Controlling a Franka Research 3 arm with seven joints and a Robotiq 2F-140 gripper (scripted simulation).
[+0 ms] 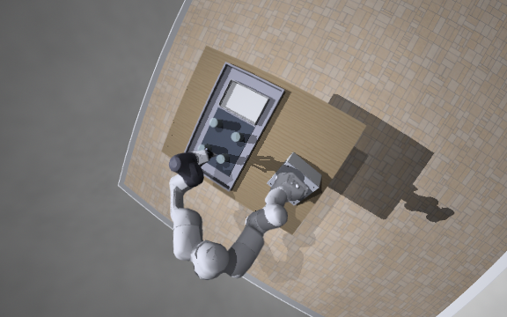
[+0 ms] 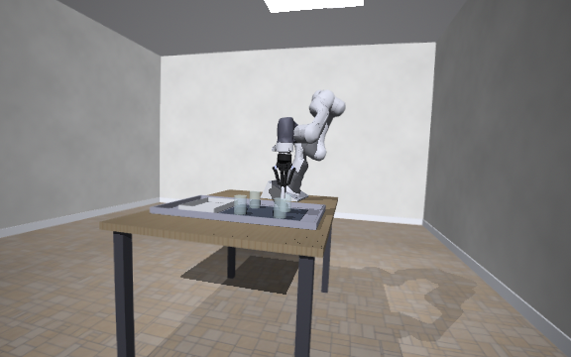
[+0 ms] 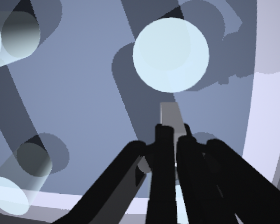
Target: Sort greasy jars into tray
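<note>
At mat's [image 1: 223, 140] [image 2: 261, 212] [image 3: 88, 95] end away from white tray [image 1: 246, 102] [image 2: 210, 205], hand [image 1: 209, 153] [image 2: 283, 194] [image 3: 168, 115] points down, fingers together, nothing clamped. Fingertips between two end jars, near inner jar [image 1: 221, 158] [image 2: 286, 202] [image 3: 171, 55]; contact can't be told. All four jars upright on mat, tray without jars. Best done as low, slow, level push through jar's middle, watching slide; high push might tip it, long one might strike neighbour. Grease unseen. No brand, label or writing readable.
</note>
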